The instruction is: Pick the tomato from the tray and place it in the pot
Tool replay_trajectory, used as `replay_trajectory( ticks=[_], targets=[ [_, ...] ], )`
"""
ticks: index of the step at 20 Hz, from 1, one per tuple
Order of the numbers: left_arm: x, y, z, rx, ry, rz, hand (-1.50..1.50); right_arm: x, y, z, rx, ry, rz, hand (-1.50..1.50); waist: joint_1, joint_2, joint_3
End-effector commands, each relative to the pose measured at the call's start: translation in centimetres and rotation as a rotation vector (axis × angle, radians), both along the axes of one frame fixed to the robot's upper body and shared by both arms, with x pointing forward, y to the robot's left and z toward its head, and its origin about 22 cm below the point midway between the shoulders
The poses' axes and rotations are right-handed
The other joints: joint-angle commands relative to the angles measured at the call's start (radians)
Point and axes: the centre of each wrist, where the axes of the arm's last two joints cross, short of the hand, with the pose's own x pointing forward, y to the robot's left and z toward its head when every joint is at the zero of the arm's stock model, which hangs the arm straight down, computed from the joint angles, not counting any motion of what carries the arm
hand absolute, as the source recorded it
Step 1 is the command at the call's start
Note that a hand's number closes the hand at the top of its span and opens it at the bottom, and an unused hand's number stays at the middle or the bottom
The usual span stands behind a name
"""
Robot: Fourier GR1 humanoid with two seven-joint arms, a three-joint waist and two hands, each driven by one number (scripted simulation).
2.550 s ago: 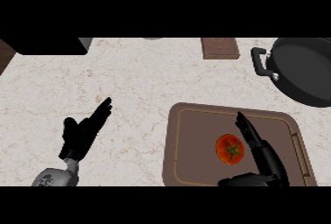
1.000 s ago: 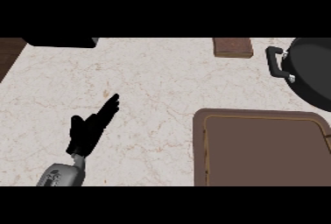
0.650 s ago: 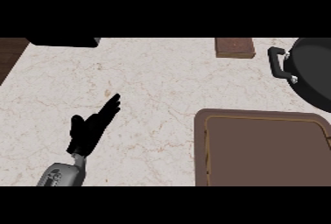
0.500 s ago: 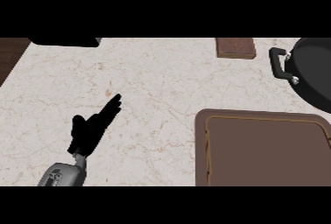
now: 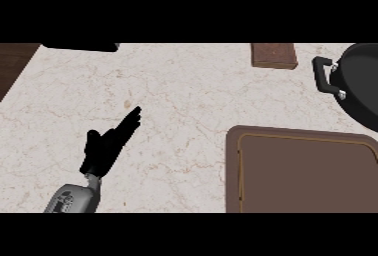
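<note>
Counter (image 5: 184,95): pale marble top, seen from steeply above.

Tray (image 5: 303,172): brown, raised rim, lower right, running out of view at right and bottom. Visible part bare.

Pot (image 5: 362,80): black, upper right edge, only part showing; one handle (image 5: 325,75) turned toward the counter's middle. Set close to the tray, above it in the view. Interior cut off, so contents not checkable.

Tomato: not visible anywhere, neither on the tray's shown part nor on the counter. Possibly carried outside the view or already in the pot; cannot tell which.

Left hand (image 5: 107,147): lower left, fingers straight and held together, pointing up and right, holding nothing. Parked well clear of tray and pot, likely to leave that side free for the other arm.

Right hand: absent from the view; finger state unknown.

Brown block (image 5: 274,55): top edge, left of the pot.

Dark object (image 5: 81,46): top left edge, mostly cut off, not identifiable.

Stage, as judged: past the pick, placing unconfirmed.
</note>
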Motion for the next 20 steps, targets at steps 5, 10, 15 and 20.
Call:
replay_trajectory(
  ticks=[5,10,15,20],
  targets=[
    [0.2,0.5,-0.1,0.020,0.022,-0.023,0.00,1.5,0.3,2.2,-0.107,0.004,0.185,1.50,0.026,0.003,-0.007],
    [0.7,-0.9,0.4,0.025,0.016,-0.042,0.00,3.7,1.9,2.2,-0.240,0.042,0.213,1.50,0.033,0.001,-0.009],
    [1.1,-0.8,0.0,0.022,0.016,-0.025,0.00,6.7,4.1,0.7,-0.313,0.034,0.252,1.50,0.028,0.002,-0.010],
    [0.1,-1.1,-1.3,0.020,0.032,-0.021,0.00,8.7,5.9,0.7,-0.645,-0.004,0.197,1.50,0.022,-0.001,-0.012]
  ],
)
